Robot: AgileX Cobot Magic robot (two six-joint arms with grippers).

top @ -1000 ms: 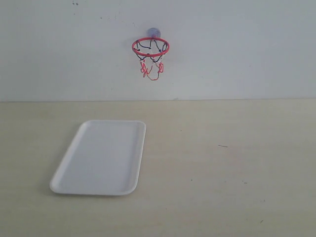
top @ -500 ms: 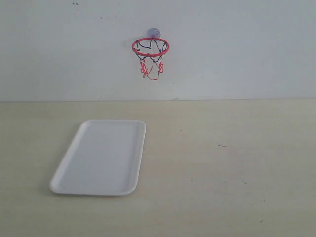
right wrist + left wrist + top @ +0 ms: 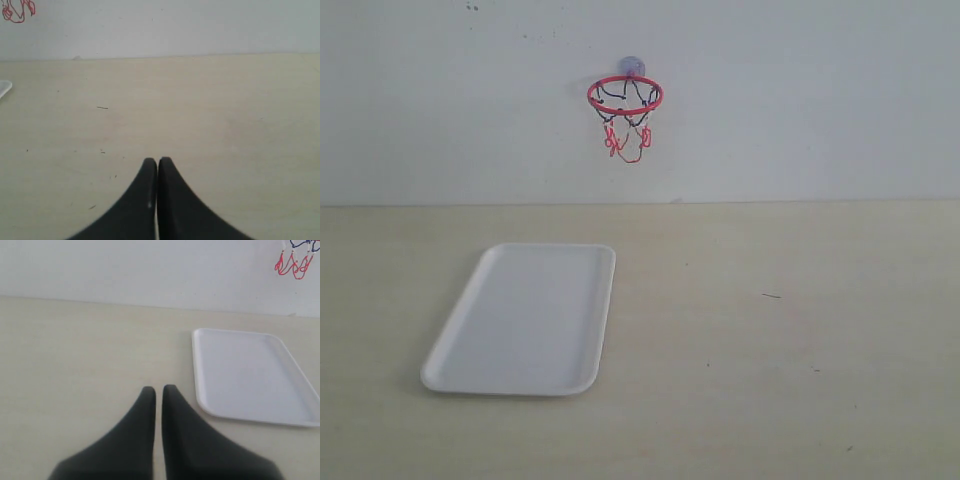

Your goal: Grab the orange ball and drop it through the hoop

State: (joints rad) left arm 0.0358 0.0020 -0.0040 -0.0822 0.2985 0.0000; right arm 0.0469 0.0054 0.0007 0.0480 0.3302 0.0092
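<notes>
Three views are given, and in none of them is the orange ball seen: not on the table point(image 3: 770, 350), not on the white tray point(image 3: 525, 318), not between either pair of fingers. Its whereabouts cannot be told, so no heading or long axis can be read for it; a ball would be expected to have neither.

Nothing is found changed over the last second in the exterior view. Hoop, tray and table are shown exactly as before, and neither arm is brought into that view. The pickup is therefore judged not now under way, with the ball still to be located.

The hoop point(image 3: 625, 95) is fixed by its clear suction cup to the pale wall point(image 3: 800, 100), well above the table. Its red ring is held level and stands out from the wall, with the opening turned upward and the black-and-red net hung straight below.

The tray is laid bare on the table, below the hoop and to its left, its long axis run from the near edge toward the wall.

The left fingers point(image 3: 142, 410) are held almost together, a thin slit between them and nothing gripped, near the tray. The right fingers point(image 3: 145, 175) are pressed together on nothing, over bare table.
</notes>
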